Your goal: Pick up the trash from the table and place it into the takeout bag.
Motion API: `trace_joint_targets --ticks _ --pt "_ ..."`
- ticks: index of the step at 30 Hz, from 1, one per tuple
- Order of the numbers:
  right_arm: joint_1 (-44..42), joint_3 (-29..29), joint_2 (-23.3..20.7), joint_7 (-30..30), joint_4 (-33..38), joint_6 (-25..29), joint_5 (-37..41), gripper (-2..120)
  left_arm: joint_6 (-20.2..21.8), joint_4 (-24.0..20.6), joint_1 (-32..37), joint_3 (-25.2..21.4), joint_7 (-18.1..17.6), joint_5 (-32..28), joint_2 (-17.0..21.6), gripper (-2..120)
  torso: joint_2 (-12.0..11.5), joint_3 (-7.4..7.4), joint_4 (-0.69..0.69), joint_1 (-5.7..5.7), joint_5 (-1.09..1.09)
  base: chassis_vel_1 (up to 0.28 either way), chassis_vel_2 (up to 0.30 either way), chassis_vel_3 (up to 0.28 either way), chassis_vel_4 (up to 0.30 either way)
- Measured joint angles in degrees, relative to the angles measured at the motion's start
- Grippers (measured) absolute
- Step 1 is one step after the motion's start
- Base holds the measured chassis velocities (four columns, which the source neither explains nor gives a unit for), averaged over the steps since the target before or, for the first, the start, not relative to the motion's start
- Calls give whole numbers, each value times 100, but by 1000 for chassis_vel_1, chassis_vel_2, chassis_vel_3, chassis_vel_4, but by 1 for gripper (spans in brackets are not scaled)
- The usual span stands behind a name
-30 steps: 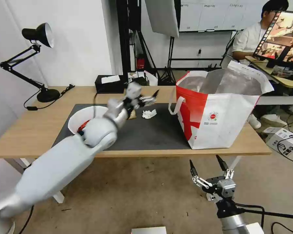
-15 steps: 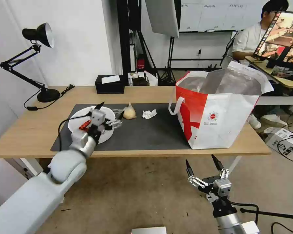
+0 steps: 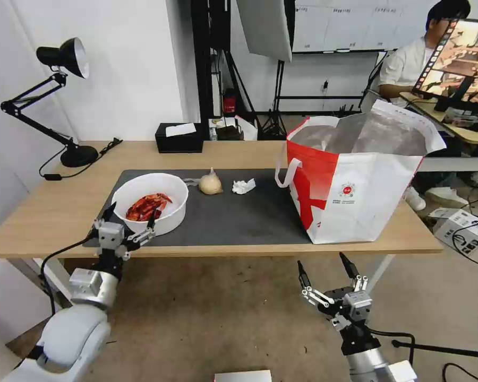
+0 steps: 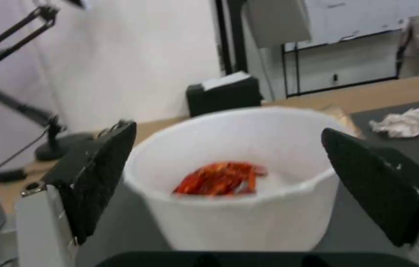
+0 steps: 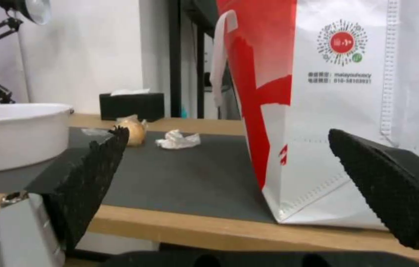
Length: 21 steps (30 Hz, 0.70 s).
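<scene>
Light-wood surface (image 3: pixel 53 212) is carrying a dark grey mat (image 3: pixel 239 217), w/ a desk lamp (image 3: pixel 63 58) and black tissue box (image 3: pixel 179 139) sitting toward the back. Takeout bag (image 3: pixel 366 196) is standing open at the mat's right end, foil lining showing.

White bowl (image 3: pixel 151 201) of red crayfish shells (image 3: pixel 146 206) is sitting on the mat's left end, near the front edge. Knotted plastic bag (image 3: pixel 211 183) is lying just beside the bowl, on the takeout-bag side, and the crumpled tissue (image 3: pixel 244 185) is resting a bit further along, approx. midway btwn bowl and takeout bag.

Left claw (image 3: pixel 126 225) is hovering at the surface's front edge, right in front of the bowl, fingers spread wide apart and empty. In the left wrist view the bowl (image 4: pixel 234 178) is sitting squarely btwn the two finger pads (image 4: pixel 98 178), not touching either.

Right claw (image 3: pixel 326 273) is waiting above surface height, just short of the front edge and in front of the takeout bag, fingers also apart, holding nothing.

Handling, as a guess: bowl is looking like thin, stiff plastic, light but w/ loose shells inside, so it's probably needing to stay level. Smooth walls may be slippery; gripping across the rim or pinching one wall is seeming the best hold. Squeezing too hard is risking flexing it.
</scene>
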Motion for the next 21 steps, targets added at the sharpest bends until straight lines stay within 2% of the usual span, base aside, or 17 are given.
trace_joint_targets --ticks 5,10,21 --pt "90 29 -40 33 -42 -50 28 100 -89 -8 531 -240 -144 126 -529 100 0 0 2 0 0 0 0 0 0" --pt "150 2 -68 36 -218 -55 79 100 -151 -28 828 -293 -137 353 -810 100 0 0 2 0 0 0 0 0 0" --pt "217 25 -147 -3 -519 -169 317 100 -222 33 1194 -304 67 398 -1076 100 -1 0 1 0 0 0 0 0 0"
